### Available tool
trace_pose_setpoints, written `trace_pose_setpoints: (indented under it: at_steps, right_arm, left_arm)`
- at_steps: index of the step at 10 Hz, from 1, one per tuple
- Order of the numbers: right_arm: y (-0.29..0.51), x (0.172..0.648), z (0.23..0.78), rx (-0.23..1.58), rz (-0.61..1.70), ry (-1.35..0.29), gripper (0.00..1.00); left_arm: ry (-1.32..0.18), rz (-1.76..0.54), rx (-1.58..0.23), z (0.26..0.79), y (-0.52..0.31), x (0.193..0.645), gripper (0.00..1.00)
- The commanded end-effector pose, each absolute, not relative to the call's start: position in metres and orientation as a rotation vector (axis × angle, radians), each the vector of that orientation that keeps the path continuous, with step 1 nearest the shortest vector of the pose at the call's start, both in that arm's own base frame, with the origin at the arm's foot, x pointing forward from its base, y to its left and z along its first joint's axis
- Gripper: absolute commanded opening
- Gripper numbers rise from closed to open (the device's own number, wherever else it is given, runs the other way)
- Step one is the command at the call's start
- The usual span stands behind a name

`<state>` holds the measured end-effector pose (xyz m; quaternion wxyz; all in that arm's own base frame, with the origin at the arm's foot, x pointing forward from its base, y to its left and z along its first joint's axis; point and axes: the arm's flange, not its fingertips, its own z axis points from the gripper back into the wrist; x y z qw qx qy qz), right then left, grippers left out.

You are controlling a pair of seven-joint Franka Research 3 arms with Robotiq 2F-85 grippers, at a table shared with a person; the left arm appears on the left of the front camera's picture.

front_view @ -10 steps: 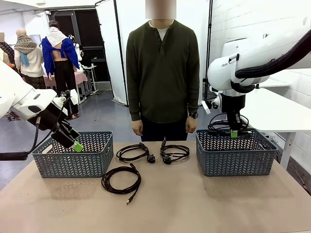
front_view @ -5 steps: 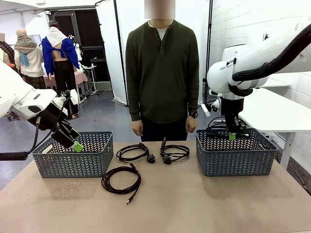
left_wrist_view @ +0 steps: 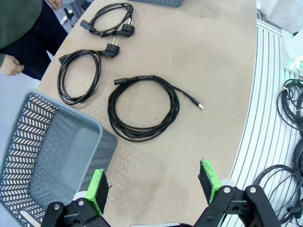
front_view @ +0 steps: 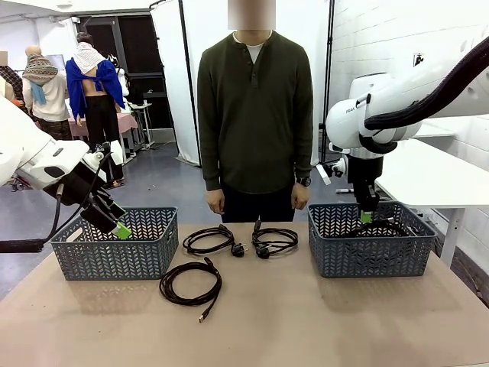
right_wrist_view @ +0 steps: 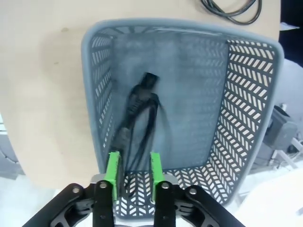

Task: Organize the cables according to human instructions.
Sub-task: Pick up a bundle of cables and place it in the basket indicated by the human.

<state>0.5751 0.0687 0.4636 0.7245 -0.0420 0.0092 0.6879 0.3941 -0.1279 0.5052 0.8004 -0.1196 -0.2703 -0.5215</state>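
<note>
The cable (right_wrist_view: 137, 111) you were placing trails from between the right gripper's (right_wrist_view: 134, 171) pads down into the right basket (front_view: 367, 260) by the table's (front_view: 306, 329) right edge. The pads stand narrowly apart and no longer pinch it. Three more lie flat mid-table: the far-left coil (front_view: 208, 239) and far-right coil (front_view: 275, 241) toward the person's (front_view: 256, 115) edge, and the near coil (front_view: 191, 283) toward the robot's. That one lies just beside the left basket (front_view: 114, 256), ahead of the left gripper (left_wrist_view: 151, 177), which is spread wide, empty and on the nearer arm. Four cables, two baskets.
</note>
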Motion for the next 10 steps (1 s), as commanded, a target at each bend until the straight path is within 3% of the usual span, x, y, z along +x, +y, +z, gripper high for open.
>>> trace_pose_setpoints:
  at_steps: [1, 10]
  right_arm:
    - [0.066, 0.582, 0.465, -0.074, 1.545, 0.000, 0.97]
    - [0.071, 0.586, 0.477, -0.065, 1.516, 0.035, 1.00]
  left_arm:
    - [-0.588, -1.134, -0.277, 0.505, -0.125, 0.397, 1.00]
    - [-0.588, -1.134, -0.277, 0.505, -0.125, 0.397, 1.00]
